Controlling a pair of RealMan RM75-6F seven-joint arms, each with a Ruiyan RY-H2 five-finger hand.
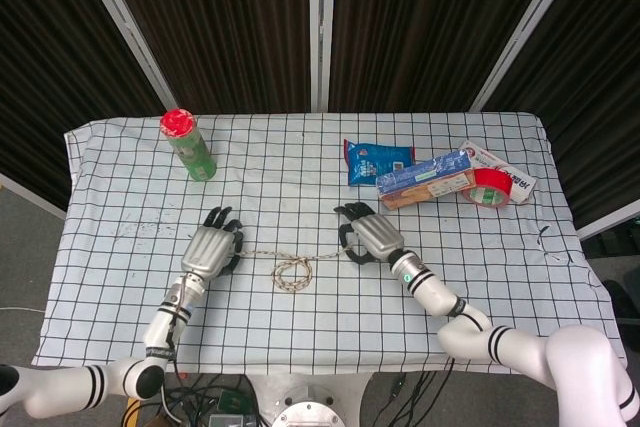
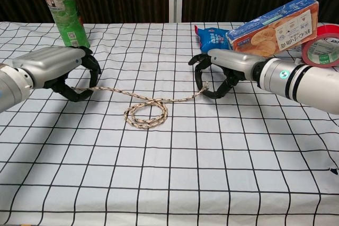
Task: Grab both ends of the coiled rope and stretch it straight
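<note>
Rope lies on the checked desk, its middle coiled in a loop between the hands. Left hand curls over one end, apparently gripping it. Right hand arches over the other end; whether it grips, I cannot tell. Pulling straight remains undone.

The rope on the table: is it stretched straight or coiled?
Coiled. The rope makes a loop in its middle, with one end running toward each robot hand.
</note>
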